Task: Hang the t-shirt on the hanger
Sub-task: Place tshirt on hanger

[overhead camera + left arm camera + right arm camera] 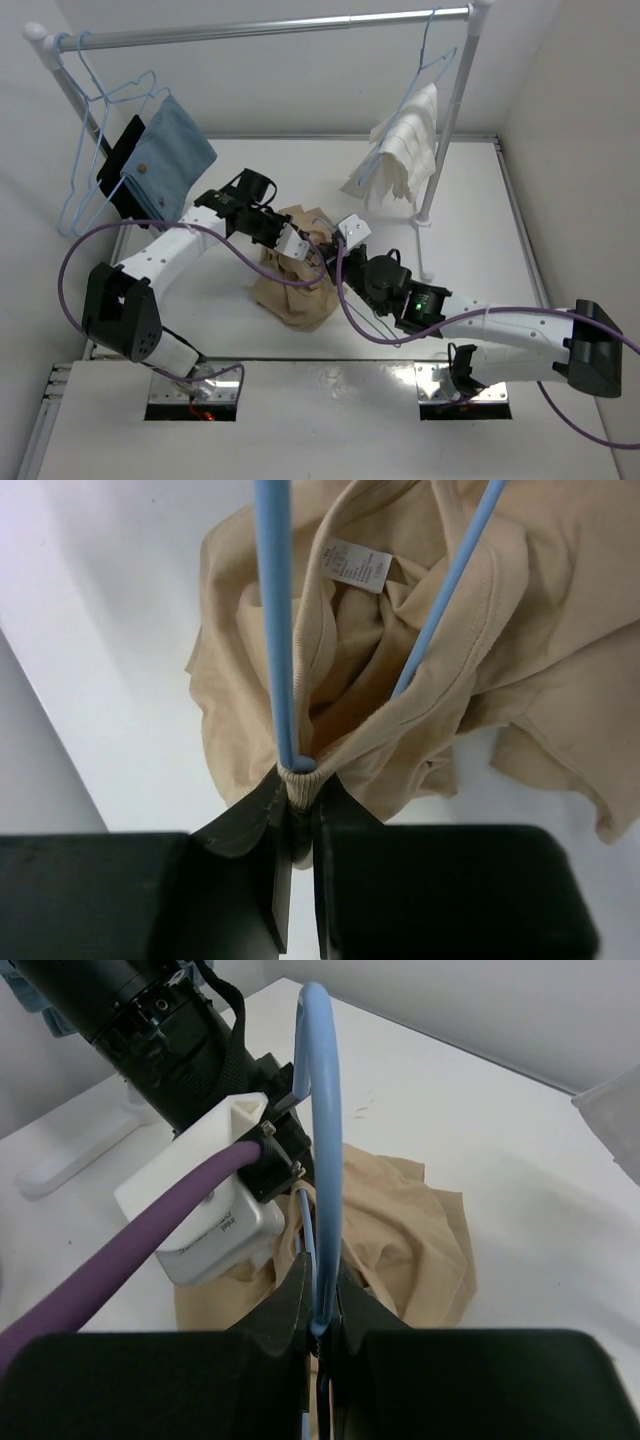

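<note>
The tan t-shirt (295,285) lies bunched on the white table between my two grippers. My left gripper (303,248) is shut on the ribbed collar of the t-shirt (300,785) and holds it up. The light-blue wire hanger (276,630) runs down into the neck opening, its two wires spreading apart inside the collar, near the white label (352,563). My right gripper (335,245) is shut on the hanger (322,1160) near its hook, which curves upward above the fingers (290,1295). The t-shirt (410,1230) lies just below it.
A clothes rail (260,30) spans the back. Blue hangers (90,150) holding a blue cloth (172,155) and a black cloth hang at the left. A white cloth (405,150) hangs at the right, beside the rack's post (440,150) and foot (425,218).
</note>
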Controlling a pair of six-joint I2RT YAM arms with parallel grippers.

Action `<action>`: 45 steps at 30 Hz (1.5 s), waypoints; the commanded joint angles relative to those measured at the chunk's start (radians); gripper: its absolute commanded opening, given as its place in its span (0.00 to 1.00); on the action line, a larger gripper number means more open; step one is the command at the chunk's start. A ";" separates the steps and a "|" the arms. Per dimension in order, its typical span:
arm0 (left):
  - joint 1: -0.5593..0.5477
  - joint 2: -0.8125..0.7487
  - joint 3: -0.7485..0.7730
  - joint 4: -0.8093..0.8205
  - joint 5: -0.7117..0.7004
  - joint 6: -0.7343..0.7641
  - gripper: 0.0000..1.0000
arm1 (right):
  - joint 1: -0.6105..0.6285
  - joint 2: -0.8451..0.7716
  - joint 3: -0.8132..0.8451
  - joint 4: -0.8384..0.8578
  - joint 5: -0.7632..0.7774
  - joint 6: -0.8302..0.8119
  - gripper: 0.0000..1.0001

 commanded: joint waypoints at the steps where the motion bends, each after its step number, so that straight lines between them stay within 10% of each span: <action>1: -0.011 -0.017 0.078 -0.059 0.186 -0.097 0.08 | 0.004 0.013 0.039 0.062 0.007 -0.003 0.00; 16: -0.020 -0.026 0.161 -0.137 0.433 -0.321 0.25 | 0.004 0.022 0.039 0.062 -0.002 -0.003 0.00; 32: -0.091 -0.028 0.040 -0.169 0.362 -0.293 0.38 | 0.004 0.052 0.059 0.112 -0.030 -0.012 0.00; 35: -0.091 -0.016 0.031 -0.169 0.349 -0.293 0.33 | 0.004 0.052 0.069 0.112 -0.030 -0.012 0.00; 38: -0.100 -0.016 0.031 -0.169 0.349 -0.305 0.00 | 0.004 0.042 0.050 0.121 -0.021 -0.012 0.00; 45: -0.100 -0.036 0.072 -0.178 0.242 -0.329 0.00 | 0.004 0.015 0.050 0.021 -0.021 0.023 0.00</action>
